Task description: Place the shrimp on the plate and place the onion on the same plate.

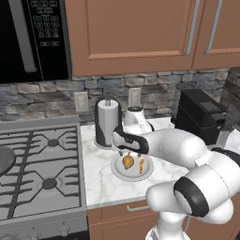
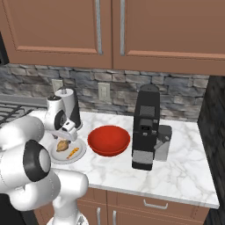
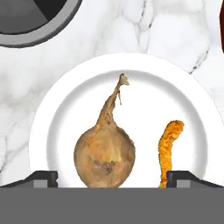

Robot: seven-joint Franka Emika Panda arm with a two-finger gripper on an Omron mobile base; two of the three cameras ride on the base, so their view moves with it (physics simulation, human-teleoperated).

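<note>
Gripper (image 3: 112, 178) hangs spread wide, released, over the plate (image 3: 61, 105); firm, round onion (image 3: 104, 155) could roll, while the light shrimp (image 3: 169, 144) lies beside it.

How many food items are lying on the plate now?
2: the onion sits left of the shrimp on the plate in the hand view, apart from each other. Nothing seems hidden.

Around the plate (image 1: 132, 174) the marble counter (image 1: 105, 180) lies bare toward its front edge. Behind the plate stands the paper towel roll (image 1: 108, 123), seemingly close; beside it the red bowl (image 2: 109, 140), with the coffee machine (image 2: 146, 127) beyond. Onion (image 3: 105, 151) and shrimp (image 3: 169, 145) occupy the plate's middle.
</note>
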